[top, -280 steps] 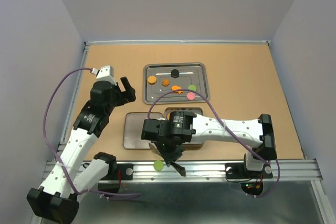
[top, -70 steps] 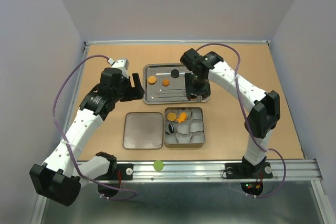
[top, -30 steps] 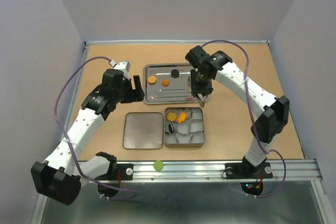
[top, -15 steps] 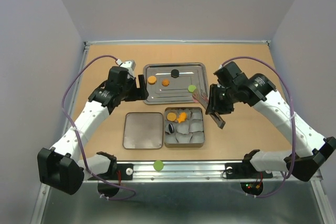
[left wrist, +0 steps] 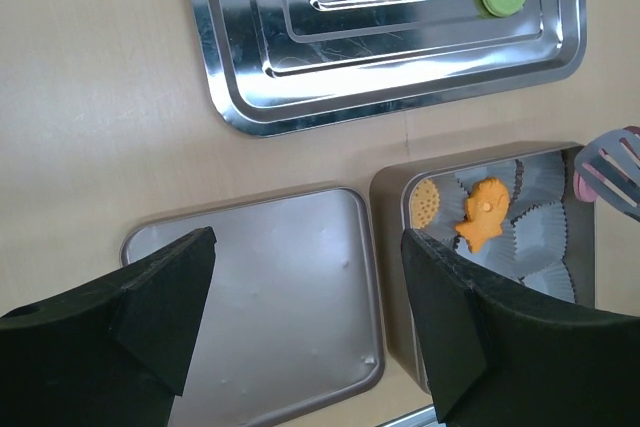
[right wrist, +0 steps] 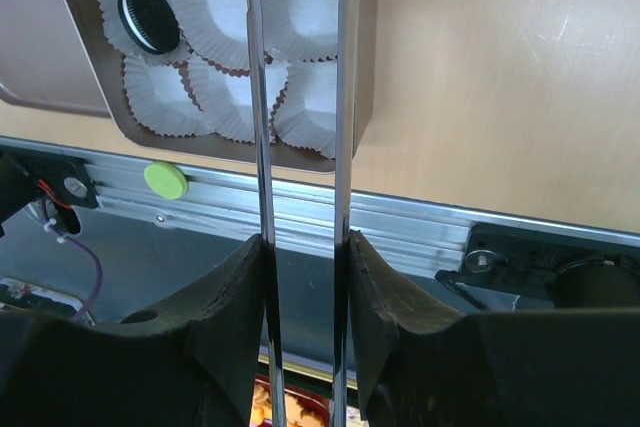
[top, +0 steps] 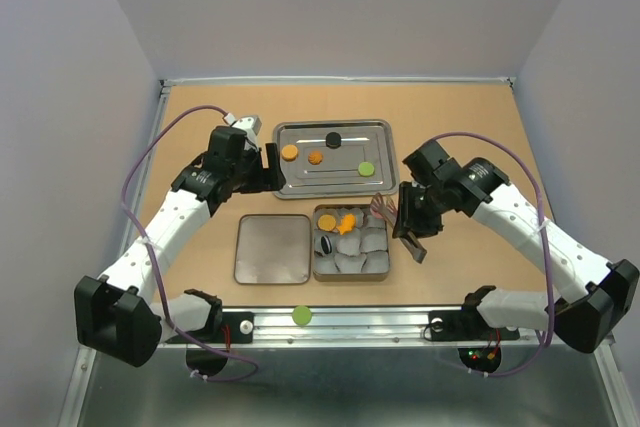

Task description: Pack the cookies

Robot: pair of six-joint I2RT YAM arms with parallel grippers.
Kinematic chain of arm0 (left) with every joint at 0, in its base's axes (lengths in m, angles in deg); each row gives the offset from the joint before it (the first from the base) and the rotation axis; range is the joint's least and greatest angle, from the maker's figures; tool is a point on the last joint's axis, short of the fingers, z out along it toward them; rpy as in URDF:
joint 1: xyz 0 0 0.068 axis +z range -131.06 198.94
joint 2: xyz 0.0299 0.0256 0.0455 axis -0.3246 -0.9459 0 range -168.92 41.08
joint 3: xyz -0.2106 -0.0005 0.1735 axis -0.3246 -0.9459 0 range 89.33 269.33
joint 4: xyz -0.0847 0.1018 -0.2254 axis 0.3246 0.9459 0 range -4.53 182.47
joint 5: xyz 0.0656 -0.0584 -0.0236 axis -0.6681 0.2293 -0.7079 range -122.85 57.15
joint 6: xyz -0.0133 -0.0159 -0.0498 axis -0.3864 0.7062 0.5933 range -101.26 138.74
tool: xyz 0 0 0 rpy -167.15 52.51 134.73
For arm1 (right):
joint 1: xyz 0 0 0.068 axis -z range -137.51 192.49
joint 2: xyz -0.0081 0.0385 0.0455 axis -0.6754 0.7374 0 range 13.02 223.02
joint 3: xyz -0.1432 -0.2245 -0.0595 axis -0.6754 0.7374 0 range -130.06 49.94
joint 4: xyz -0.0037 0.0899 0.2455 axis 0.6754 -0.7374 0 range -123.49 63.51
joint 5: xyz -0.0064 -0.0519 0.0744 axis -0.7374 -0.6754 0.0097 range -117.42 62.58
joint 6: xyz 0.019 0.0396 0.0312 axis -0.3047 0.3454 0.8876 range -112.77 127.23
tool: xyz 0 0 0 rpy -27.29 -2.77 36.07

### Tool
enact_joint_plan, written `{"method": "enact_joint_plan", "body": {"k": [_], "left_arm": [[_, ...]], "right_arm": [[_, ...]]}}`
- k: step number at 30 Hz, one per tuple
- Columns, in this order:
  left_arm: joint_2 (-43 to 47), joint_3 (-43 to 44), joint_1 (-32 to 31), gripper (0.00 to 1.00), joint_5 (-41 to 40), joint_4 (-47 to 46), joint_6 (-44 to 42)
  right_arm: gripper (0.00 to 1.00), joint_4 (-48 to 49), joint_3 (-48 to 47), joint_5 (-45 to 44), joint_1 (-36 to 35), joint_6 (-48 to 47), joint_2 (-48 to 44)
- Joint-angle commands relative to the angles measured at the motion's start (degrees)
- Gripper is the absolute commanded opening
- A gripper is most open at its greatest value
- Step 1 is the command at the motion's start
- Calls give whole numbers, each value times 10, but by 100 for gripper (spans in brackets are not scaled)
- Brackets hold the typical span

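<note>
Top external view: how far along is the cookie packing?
Done: a round orange cookie, an orange figure-shaped cookie and a black round cookie sit in the cup-lined metal tin. In hand: the right claw's metal tongs hold a pink cookie by the tin's corner. Left: four cookies on the steel tray, a green cookie on the front rail.

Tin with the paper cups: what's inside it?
White paper cups, a round orange cookie, a shaped orange cookie and a black cookie. The tongs hide part of the far right corner.
</note>
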Motion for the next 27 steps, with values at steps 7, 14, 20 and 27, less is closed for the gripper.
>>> {"method": "enact_joint_plan", "body": {"k": [7,14,20,27], "left_arm": [[33,-21,-1,86,7,-15,2],[31,-29,-2,86,6,-22,4],[28,-32,-2,86,5,-26,5],[28,-36,-2,86,1,-28,5]], "right_arm": [[43,52,8,12,-3,-2,2],[47,47,-8,15,-4,-6,9],[50,36,-11,17,-5,-12,12],[55,26,-26,11,-5,-18,13]]}}
